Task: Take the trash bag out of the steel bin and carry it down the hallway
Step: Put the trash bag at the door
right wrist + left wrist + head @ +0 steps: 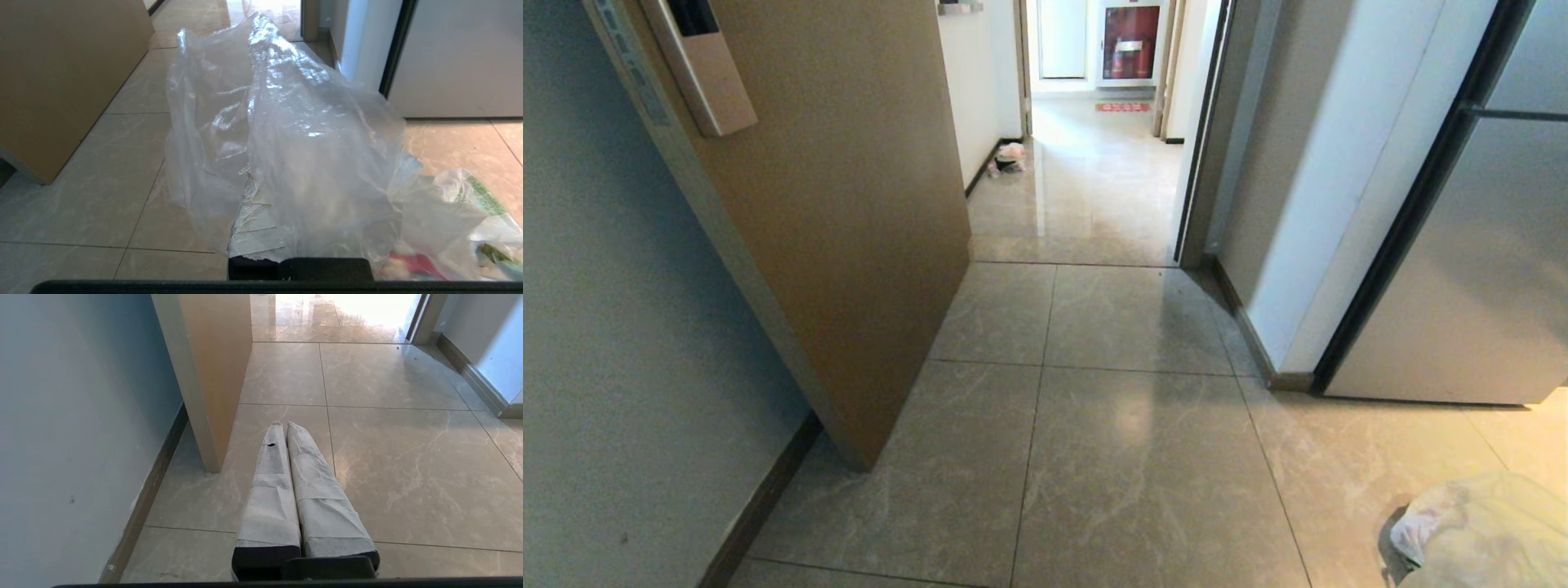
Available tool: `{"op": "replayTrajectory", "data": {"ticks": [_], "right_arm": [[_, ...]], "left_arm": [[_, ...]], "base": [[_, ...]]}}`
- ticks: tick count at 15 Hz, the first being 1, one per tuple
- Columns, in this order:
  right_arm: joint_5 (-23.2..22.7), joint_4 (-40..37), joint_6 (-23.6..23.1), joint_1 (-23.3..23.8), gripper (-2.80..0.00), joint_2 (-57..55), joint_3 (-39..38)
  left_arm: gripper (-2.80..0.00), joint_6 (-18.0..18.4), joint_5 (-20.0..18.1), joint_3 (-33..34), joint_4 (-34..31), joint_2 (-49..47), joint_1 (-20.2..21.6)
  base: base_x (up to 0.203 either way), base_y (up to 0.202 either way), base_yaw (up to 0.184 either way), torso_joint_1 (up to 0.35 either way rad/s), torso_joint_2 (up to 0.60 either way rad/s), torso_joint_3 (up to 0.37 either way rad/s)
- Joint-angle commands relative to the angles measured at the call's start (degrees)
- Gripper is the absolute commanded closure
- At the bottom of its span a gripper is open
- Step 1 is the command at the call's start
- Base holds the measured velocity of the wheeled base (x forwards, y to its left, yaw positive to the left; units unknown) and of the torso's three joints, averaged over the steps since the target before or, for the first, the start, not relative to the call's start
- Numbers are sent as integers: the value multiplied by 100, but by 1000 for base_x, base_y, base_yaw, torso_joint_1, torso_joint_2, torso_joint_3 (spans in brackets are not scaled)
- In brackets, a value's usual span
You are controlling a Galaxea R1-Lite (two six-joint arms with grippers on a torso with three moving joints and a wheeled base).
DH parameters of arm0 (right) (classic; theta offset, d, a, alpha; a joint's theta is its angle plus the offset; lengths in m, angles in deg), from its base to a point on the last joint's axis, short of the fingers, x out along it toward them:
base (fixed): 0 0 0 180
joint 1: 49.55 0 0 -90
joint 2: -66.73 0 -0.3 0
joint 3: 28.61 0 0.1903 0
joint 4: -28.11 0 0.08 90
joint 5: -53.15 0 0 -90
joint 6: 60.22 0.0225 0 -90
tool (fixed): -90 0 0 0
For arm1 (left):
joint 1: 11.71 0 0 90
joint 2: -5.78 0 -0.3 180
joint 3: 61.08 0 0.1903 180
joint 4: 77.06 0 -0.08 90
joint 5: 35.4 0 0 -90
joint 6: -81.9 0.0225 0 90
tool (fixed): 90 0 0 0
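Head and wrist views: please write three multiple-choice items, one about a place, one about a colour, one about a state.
1. The trash bag lies:
A) inside a steel bin
B) draped over the right gripper
C) against the far wall

2. The open door is:
A) green
B) black
C) light brown

3. The fingers of the left gripper are:
A) shut, holding nothing
B) wide open
C) shut on a bottle

Answers:
1 B, clear plastic covers that gripper in the right wrist view.
2 C, its tan face shows in the head view.
3 A, they touch each other above the floor.
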Motion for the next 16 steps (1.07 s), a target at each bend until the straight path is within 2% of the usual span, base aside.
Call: {"op": "replayTrajectory", "data": {"ticks": [1,7,16], "right_arm": [[0,3,1,-7,0,1,-9],[0,3,1,-8,0,-3,-9],[0,3,1,-13,0,1,-9]], "left_arm": [[0,-1,4,0,7,5,0],[0,7,8,0,7,5,0],[0,-1,8,0,7,0,0]], "base": [[0,0,0,0,0,0],[10,0,-1,1,0,1],[191,0,0,1,3,2]]}}
